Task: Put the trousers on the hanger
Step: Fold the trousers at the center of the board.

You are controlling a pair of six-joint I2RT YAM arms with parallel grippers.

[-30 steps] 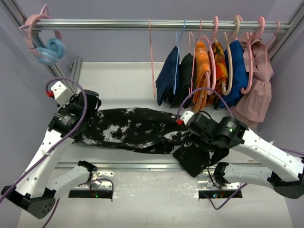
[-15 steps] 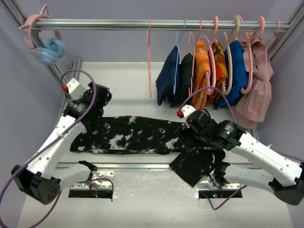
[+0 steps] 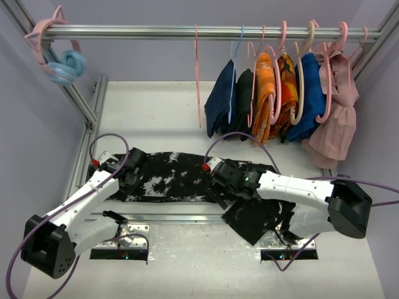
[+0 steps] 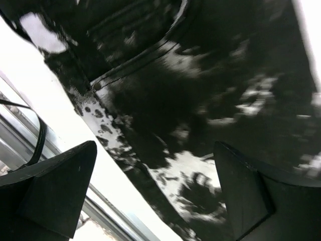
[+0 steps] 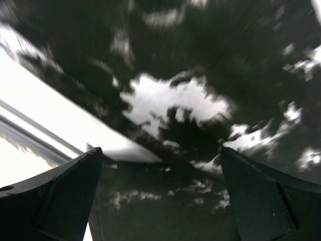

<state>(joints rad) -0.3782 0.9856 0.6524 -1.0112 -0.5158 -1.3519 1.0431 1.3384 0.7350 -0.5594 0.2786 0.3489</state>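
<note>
Left claw (image 4: 155, 175) and right claw (image 5: 160, 181) gape empty over the trousers (image 3: 174, 177); grip both ends evenly, then seek the hanger (image 3: 197, 81).

Robot test cell in a lab, not a home. An aluminium frame (image 3: 80, 106) encloses a white table (image 3: 156, 106), with plain lilac walls (image 3: 25, 156) outside the frame. A clothes rail (image 3: 156, 31) across the frame's top carries hung garments (image 3: 272, 93). Two white robot arms (image 3: 75, 205) are bolted at the frame's near edge, with purple cables (image 3: 243, 136) exposed.
</note>
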